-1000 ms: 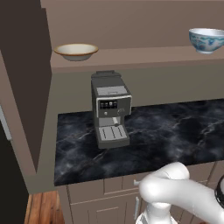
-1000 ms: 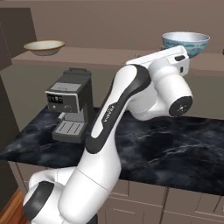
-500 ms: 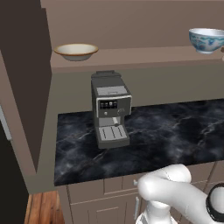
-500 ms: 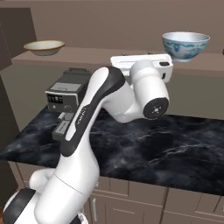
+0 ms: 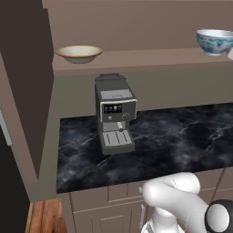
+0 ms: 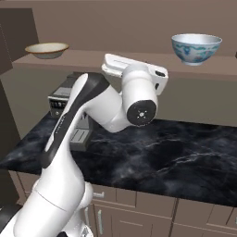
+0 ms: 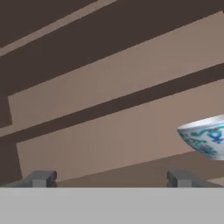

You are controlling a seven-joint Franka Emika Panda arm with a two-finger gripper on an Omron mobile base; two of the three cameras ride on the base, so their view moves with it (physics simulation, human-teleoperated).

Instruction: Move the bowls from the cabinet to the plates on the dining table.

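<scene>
Gaping jaws facing the cabinet shelf [image 7: 131, 131], blue floral bowl [image 7: 205, 139] beside them, no legible writing.

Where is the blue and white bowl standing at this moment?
The blue and white bowl stands upright on the cabinet shelf, at its right end in both base views, far from the cream bowl at the left end.

Kitchen — coffee machine [image 5: 115, 113] on marble counter [image 5: 182, 136].
</scene>
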